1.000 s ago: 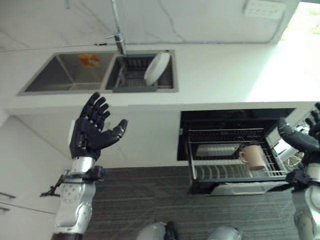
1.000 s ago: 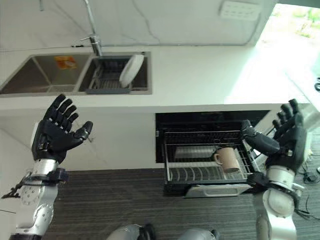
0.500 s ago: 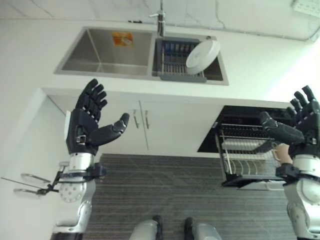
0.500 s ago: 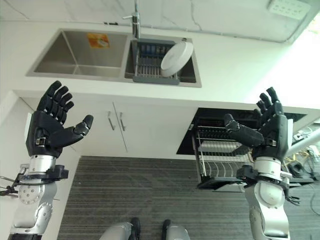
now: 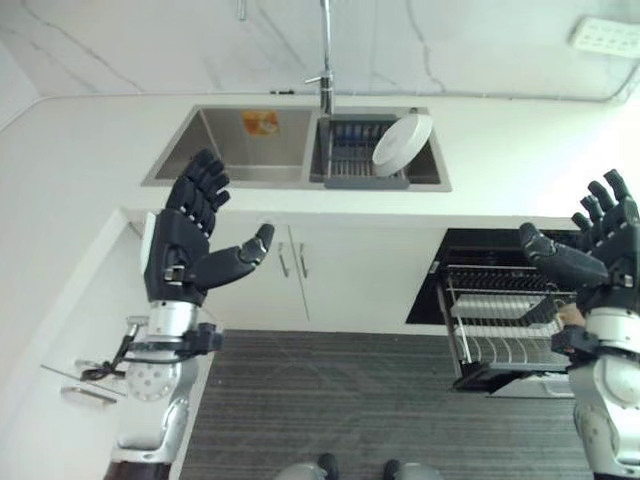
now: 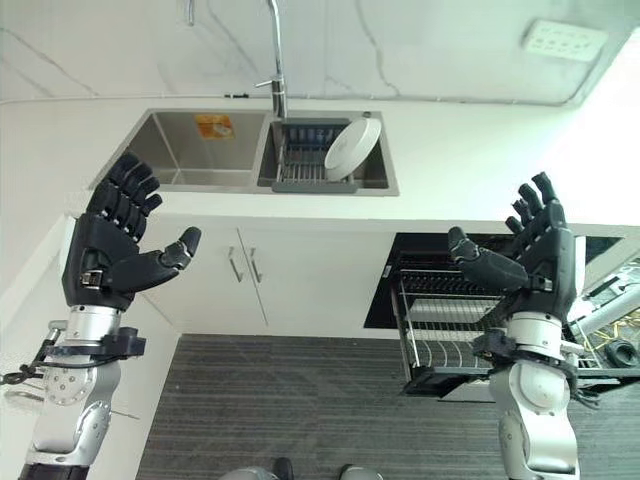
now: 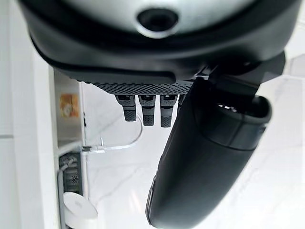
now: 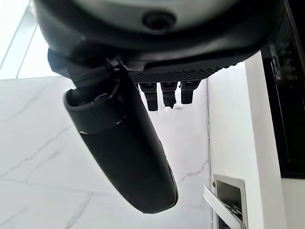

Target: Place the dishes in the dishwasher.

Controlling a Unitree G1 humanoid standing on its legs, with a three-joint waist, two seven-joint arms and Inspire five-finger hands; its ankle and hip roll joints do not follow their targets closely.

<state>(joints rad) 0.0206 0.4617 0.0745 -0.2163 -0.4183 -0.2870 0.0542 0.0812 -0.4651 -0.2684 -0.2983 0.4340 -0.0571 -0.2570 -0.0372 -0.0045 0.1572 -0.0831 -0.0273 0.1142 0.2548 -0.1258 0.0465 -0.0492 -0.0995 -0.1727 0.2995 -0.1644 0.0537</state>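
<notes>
The left robot hand (image 5: pixel 180 250) is raised in front of the cabinet, palm facing inward, fingers straight and spread, thumb out to the side; it holds nothing. The right robot hand (image 6: pixel 530 255) is raised the same way on the other side, fingers straight and apart, thumb stretched toward the middle, also empty. It hangs above the pulled-out rack (image 6: pixel 450 335) of the dishwasher (image 5: pixel 470 250), which stands open under the worktop (image 6: pixel 480 170) on the right. The wire rack reaches out over the dark striped floor (image 5: pixel 330 400); what lies in it is partly hidden behind the right robot hand and cannot be told. Left of the dishwasher are white cabinet doors (image 5: pixel 300 280) with two slim handles. Farther back, the worktop carries a double sink (image 5: pixel 230 150). Its right basin holds a dark drainer (image 5: pixel 350 165), and a white plate (image 5: pixel 402 140) leans tilted in that drainer, well apart from both hands. A tap (image 5: pixel 325 50) rises behind the sink, before a marbled wall (image 6: pixel 420 45).
</notes>
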